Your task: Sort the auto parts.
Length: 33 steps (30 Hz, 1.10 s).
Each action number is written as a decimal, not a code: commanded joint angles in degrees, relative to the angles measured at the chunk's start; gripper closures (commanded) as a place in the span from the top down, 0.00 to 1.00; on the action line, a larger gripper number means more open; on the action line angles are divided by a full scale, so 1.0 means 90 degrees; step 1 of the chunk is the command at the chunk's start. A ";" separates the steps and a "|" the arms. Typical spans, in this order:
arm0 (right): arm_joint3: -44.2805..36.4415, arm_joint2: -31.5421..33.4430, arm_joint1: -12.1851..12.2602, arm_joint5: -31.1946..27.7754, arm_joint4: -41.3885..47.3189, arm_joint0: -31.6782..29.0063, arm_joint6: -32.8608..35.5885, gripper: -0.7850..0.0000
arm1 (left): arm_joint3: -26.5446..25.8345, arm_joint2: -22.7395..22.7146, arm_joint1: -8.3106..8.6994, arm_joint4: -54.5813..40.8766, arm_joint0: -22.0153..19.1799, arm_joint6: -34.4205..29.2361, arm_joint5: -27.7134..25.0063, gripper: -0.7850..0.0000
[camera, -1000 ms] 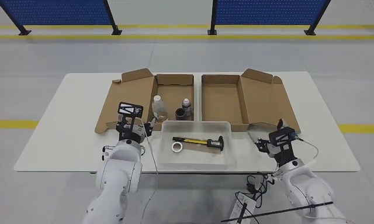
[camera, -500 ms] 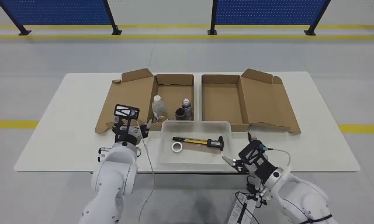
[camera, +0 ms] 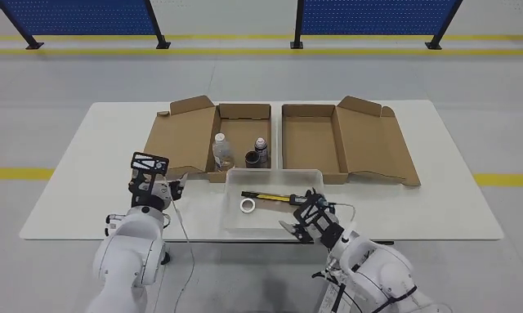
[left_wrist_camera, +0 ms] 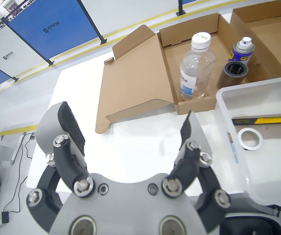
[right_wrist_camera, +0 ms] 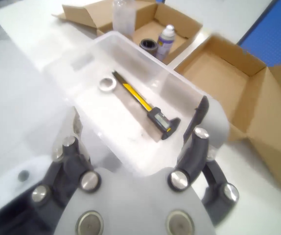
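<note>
Two cardboard boxes lie open side by side on the white tabletop (camera: pixel 98 166). Near the front wall of the left box (camera: pixel 237 131) stand a clear bottle (camera: pixel 221 149) with a white cap, a dark cylindrical sleeve (camera: pixel 252 158) and a spray can (camera: pixel 261 147), all upright. The right box (camera: pixel 309 141) sits just beside it. A clear plastic bin (camera: pixel 274 172) rests just in front of both boxes, at the tabletop's near edge. Inside it a yellow-and-black caliper (camera: pixel 282 198) lies flat, with a white ring (camera: pixel 248 205) just beside the end of its bar.

The left end effector (left_wrist_camera: pixel 127 116) hovers over bare tabletop to the left of the bin, near the left box's folded-out flap, its jaws spread wide and gripping nothing. The right end effector (right_wrist_camera: pixel 140 113) hangs above the bin's near right corner, likewise spread wide and holding nothing.
</note>
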 commanded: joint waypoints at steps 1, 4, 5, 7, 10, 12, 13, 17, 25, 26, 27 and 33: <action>0.0169 -0.0203 -0.0048 0.0274 -0.0002 0.0201 0.0134 1.00 | 0.0001 0.0005 -0.0001 -0.0003 -0.0001 0.0001 0.0002 1.00; 0.0404 -0.0602 -0.0143 0.0679 -0.0158 0.0604 0.0331 1.00 | 0.0001 0.0005 -0.0001 -0.0003 -0.0001 0.0001 0.0002 1.00; 0.0468 -0.0719 -0.0176 0.0816 -0.0153 0.0710 0.0411 1.00 | 0.0001 0.0005 -0.0001 -0.0003 -0.0001 0.0001 0.0002 1.00; 0.0560 -0.0909 -0.0237 0.1082 -0.0136 0.0893 0.0559 1.00 | 0.0001 0.0005 -0.0001 -0.0003 -0.0001 0.0001 0.0002 1.00; 0.0726 -0.1165 -0.0338 0.1607 -0.0137 0.1150 0.0755 1.00 | 0.0001 0.0005 -0.0001 -0.0003 -0.0001 0.0001 0.0002 1.00; 0.0789 -0.1314 -0.0410 0.1951 -0.0044 0.1301 0.0893 1.00 | 0.0001 0.0005 -0.0001 -0.0003 -0.0001 0.0001 0.0002 1.00; 0.0818 -0.1377 -0.0439 0.2081 -0.0031 0.1365 0.0974 1.00 | 0.0001 0.0005 -0.0001 -0.0003 -0.0001 0.0001 0.0002 1.00; 0.0984 -0.1542 -0.0543 0.2594 0.0084 0.1533 0.1261 1.00 | 0.0001 0.0005 -0.0001 -0.0003 -0.0001 0.0001 0.0002 1.00; 0.1236 -0.1752 -0.0730 0.3340 0.0474 0.1820 0.1762 1.00 | 0.0001 0.0005 -0.0001 -0.0003 -0.0001 0.0001 0.0002 1.00; 0.1264 -0.1788 -0.0745 0.3395 0.0425 0.1841 0.1774 1.00 | 0.0001 0.0005 -0.0001 -0.0003 -0.0001 0.0001 0.0002 1.00; 0.1287 -0.1813 -0.0761 0.3445 0.0394 0.1860 0.1775 1.00 | 0.0001 0.0005 -0.0001 -0.0003 -0.0001 0.0001 0.0002 1.00; 0.1344 -0.1826 -0.0774 0.3539 0.0243 0.1892 0.1759 1.00 | 0.0001 0.0005 -0.0001 -0.0003 -0.0001 0.0001 0.0002 1.00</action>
